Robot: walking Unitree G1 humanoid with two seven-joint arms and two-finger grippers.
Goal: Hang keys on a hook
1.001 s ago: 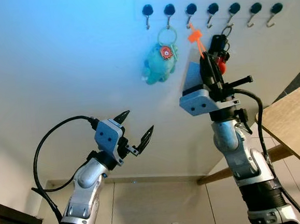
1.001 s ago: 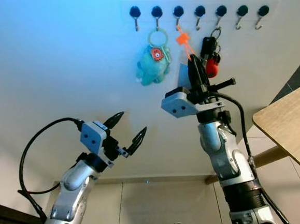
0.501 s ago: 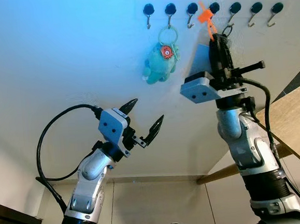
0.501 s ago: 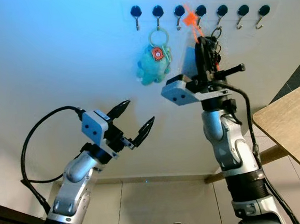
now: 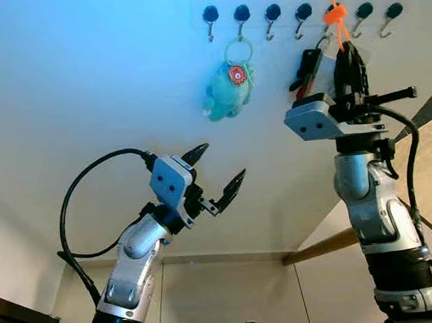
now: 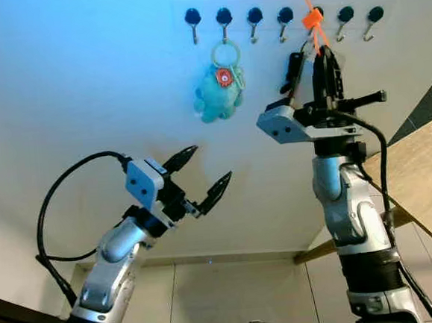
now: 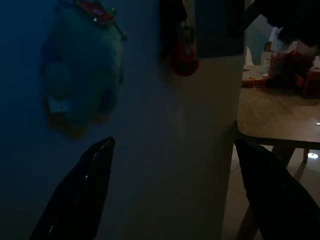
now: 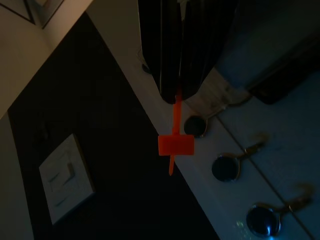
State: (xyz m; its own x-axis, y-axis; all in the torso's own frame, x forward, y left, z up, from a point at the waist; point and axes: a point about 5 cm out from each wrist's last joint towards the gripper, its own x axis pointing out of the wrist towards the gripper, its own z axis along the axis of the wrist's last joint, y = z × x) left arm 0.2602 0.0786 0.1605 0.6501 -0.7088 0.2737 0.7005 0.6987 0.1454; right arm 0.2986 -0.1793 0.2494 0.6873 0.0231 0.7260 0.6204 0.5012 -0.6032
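Orange tag (image 5: 335,15), teal plush (image 5: 229,93) (white wall (image 5: 83,89)).

— Any writing you can read from your end?

— None I can read. The round red badge (image 5: 236,73) on the teal plush keychain (image 5: 227,95) carries a small picture, too small to make out. The orange tag (image 8: 176,144) looks blank, and the wall plate (image 8: 66,177) is too dark to tell.
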